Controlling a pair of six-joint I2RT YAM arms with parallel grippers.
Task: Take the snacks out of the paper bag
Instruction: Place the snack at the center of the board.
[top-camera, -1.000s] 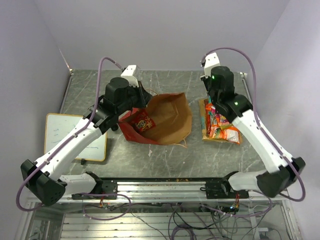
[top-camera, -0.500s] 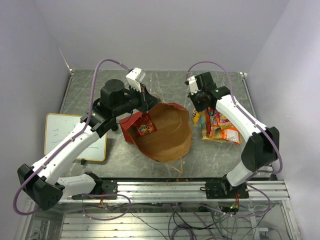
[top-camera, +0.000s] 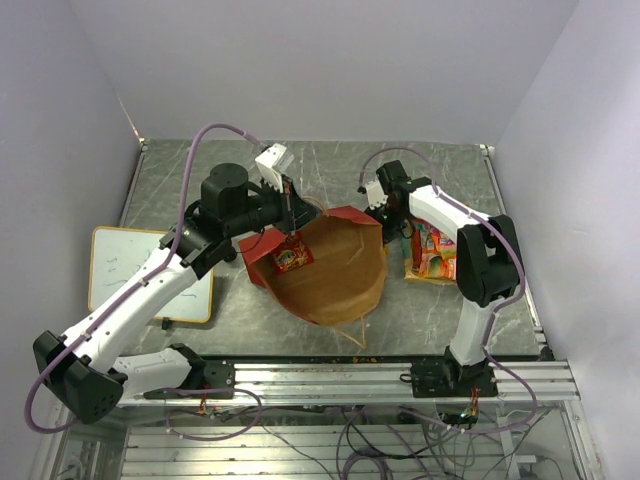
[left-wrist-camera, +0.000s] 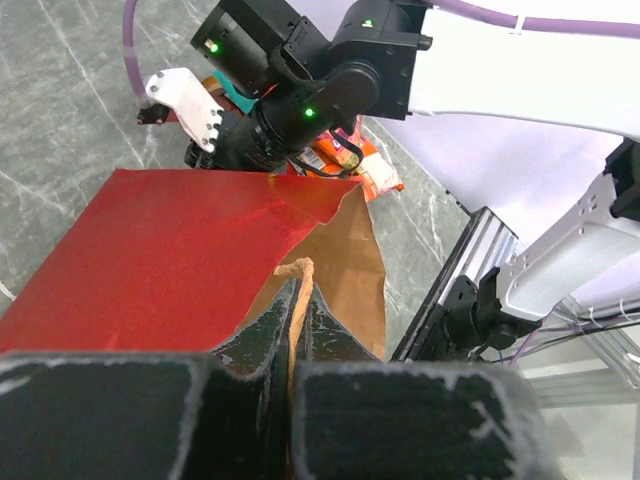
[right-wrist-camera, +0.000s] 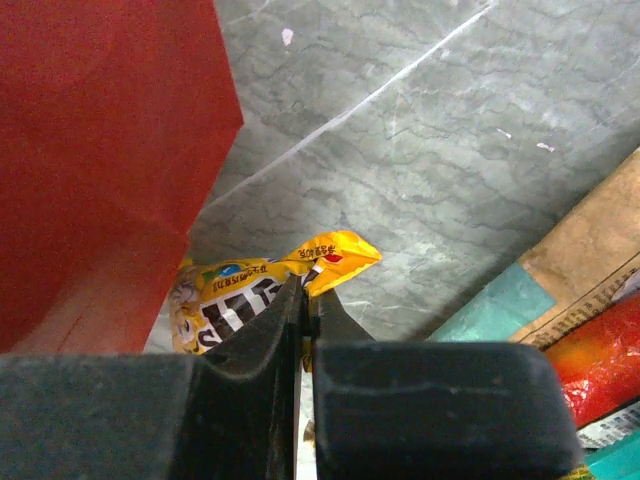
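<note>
The grey marble table (top-camera: 440, 310) fills the middle of the overhead view, and at its centre sits the paper bag (top-camera: 340, 275), red outside and brown inside. Its mouth gapes toward the camera, and the long axis of the opening runs from upper left to lower right of the frame. A yellow-framed whiteboard (top-camera: 120, 265) lies flat at the left edge. Right of the bag, a pile of snacks (top-camera: 438, 255) rests on the table, its length running top to bottom. A red packet (top-camera: 292, 256) shows inside the bag against its left wall. The small yellow candy packet (right-wrist-camera: 235, 290) lies on the marble just beside the bag's red wall, stretched from lower left to upper right in the right wrist view. The left gripper (top-camera: 291, 207) is clamped on the bag's thin cord handle (left-wrist-camera: 298, 290) at the upper left rim. The right gripper (right-wrist-camera: 305, 290) is pinched tight on the yellow packet's edge.
</note>
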